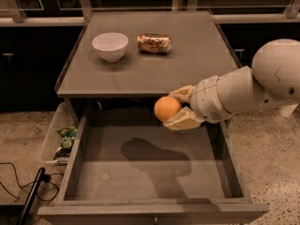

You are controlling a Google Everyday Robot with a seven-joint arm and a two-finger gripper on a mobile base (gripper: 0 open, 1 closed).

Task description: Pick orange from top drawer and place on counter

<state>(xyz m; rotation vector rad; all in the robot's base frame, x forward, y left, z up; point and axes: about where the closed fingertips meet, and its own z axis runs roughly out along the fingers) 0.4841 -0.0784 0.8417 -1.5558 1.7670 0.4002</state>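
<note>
- The gripper [169, 109] sits just past the picture's centre, toward 3 o'clock, at the end of the pale arm [243, 90] that reaches in from the 3 o'clock edge.
- Its jaws are parted only as wide as the fruit and clamp the orange [166, 108]: one tan finger [183, 93] lies over the top at 1 o'clock of the orange, and the other sits under it at 5 o'clock.
- The orange hangs above the rear part of the open top drawer [117, 179], level with the counter's front edge and clear of the drawer floor. Its shadow falls on that floor toward 7 o'clock.
- The counter [154, 69] lies at 12 o'clock of the orange.
- On it, about halfway back, stand a white bowl [110, 46] at 11 o'clock and a gold-brown can [153, 43] lying on its side just beside the bowl.
- A clear bin [49, 142] sits at 9 o'clock of the drawer.
</note>
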